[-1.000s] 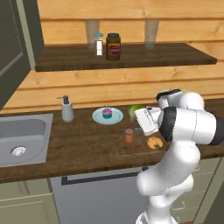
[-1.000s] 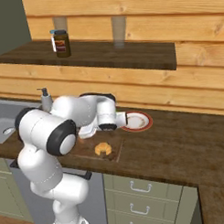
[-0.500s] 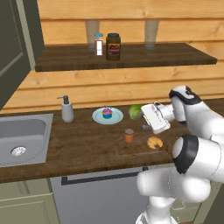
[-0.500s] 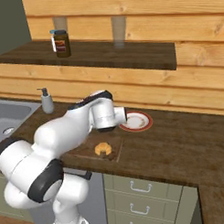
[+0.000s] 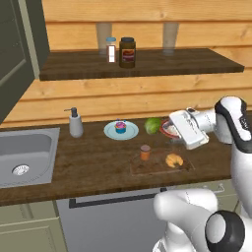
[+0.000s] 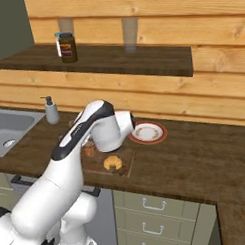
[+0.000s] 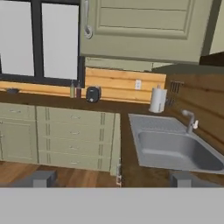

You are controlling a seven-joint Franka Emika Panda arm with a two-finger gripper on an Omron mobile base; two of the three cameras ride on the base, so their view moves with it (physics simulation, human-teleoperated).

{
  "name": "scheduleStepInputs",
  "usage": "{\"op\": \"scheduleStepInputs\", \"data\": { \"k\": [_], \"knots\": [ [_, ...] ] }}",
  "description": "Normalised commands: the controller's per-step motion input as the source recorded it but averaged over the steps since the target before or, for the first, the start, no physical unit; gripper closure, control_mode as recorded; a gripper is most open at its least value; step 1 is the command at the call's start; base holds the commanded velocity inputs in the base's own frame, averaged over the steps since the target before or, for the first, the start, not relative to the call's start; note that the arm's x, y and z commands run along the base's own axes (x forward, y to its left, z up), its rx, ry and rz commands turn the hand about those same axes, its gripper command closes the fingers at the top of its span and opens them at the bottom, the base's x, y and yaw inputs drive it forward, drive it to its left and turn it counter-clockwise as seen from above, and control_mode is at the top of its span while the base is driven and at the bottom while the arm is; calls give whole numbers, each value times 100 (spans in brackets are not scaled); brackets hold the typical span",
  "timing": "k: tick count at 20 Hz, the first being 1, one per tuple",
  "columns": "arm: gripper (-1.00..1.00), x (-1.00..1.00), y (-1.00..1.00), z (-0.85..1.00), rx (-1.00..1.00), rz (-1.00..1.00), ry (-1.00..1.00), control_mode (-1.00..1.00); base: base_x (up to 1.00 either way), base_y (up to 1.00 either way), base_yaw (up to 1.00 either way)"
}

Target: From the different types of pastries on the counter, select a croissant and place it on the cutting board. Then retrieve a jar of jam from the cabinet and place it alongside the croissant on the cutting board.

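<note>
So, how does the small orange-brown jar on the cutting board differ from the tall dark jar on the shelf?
The small orange-brown jar is short, plain and stands low on the dark wooden cutting board, beside the golden croissant. The tall dark jar is bigger, darker, carries an orange-brown label and stands on the wooden shelf. Both stand upright with lids on.

- Arm (image 5: pixel 231 147): glossy white shell of rounded, tubular links with smooth bulging housings at each joint.
- Joints: dark grey to black bands and circular end caps between the white links; one round dark cap with a lighter grey centre shows at the lower elbow (image 5: pixel 225 231).
- Wrist section (image 6: pixel 112 126): thick white cylinder ending in a dark ring.
- Hand block (image 5: pixel 188 129): flat, white, rectangular body with rounded corners and faint grey edging.
- Tool (image 7: pixel 111 178): two small, dark grey, blocky finger tips.
- Cables, screws: none discernible; markings: small lettering on the hand block.
</note>
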Motion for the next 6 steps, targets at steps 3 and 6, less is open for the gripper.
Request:
{"op": "scheduleStepInputs", "data": {
  "k": [3, 6],
  "knots": [
    [-100, -71, 0, 77, -1, 0, 0, -100, 0, 0, 0],
    [-100, -72, 0, 68, -2, 0, 0, -100, 0, 0, 0]
  ]
}}
